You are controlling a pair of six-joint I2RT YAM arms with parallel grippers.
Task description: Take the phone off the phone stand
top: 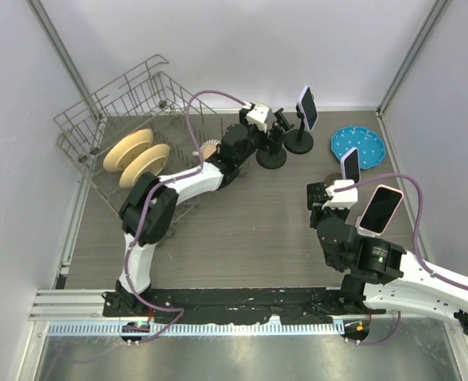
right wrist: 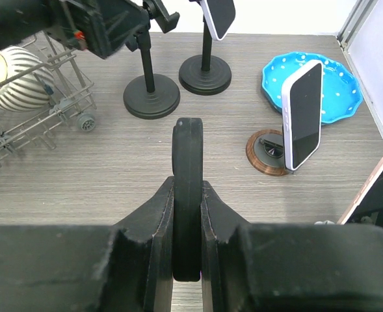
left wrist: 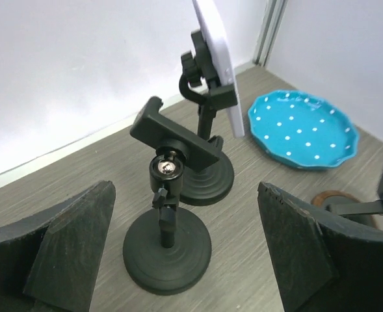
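A black phone stand stands at the back with its clamp empty. My left gripper is open, its fingers wide on either side of that stand without touching it. My right gripper is shut on a thin black phone, seen edge-on and held above the table in front of the stands. A second black stand just to the right holds another phone.
A blue dotted plate lies at the back right. A phone stands on a round wooden base in front of the plate. A pink-edged phone is beside my right arm. A wire dish rack with plates is on the left.
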